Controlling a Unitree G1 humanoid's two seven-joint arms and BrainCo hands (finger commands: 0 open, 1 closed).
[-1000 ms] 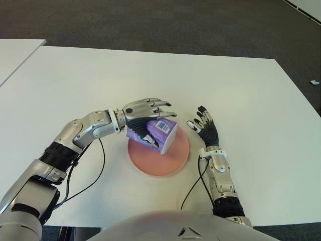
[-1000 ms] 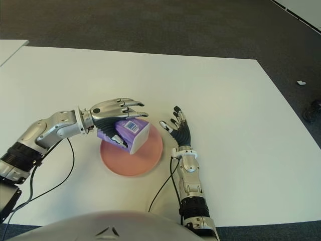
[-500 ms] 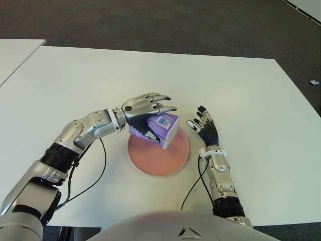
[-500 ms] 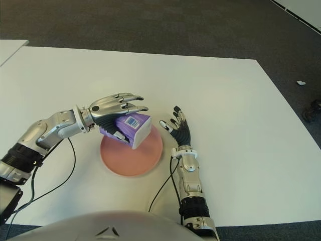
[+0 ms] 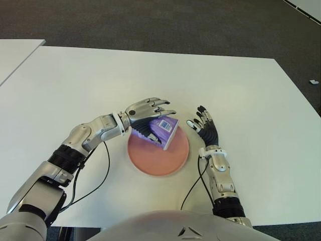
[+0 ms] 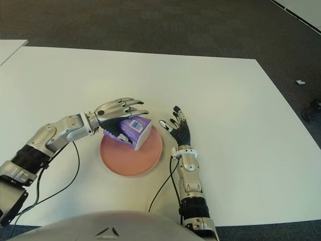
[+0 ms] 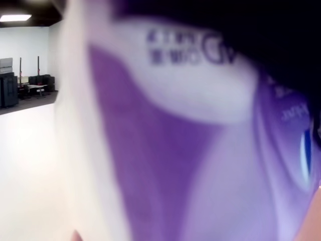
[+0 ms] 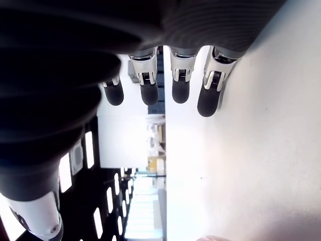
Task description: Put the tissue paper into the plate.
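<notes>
A purple and white tissue pack (image 5: 166, 132) tilts over the far part of the pink plate (image 5: 155, 159), its white end facing the near right. My left hand (image 5: 148, 112) is shut on the pack, fingers stretched over its top and thumb against its near side. I cannot tell whether the pack's lower edge touches the plate. The pack (image 7: 175, 150) fills the left wrist view. My right hand (image 5: 204, 128) shows just right of the plate, open, with spread fingers (image 8: 145, 90) holding nothing.
The plate lies on a wide white table (image 5: 75, 85). Black cables (image 5: 95, 175) run from both wrists across the near table. Another white table (image 5: 15, 55) stands at the far left. Dark carpet lies beyond, with a small white object (image 5: 313, 82) on it.
My left hand raised the tissue pack a little, then brought it down lower over the far side of the plate, still holding it. The right hand has not moved.
</notes>
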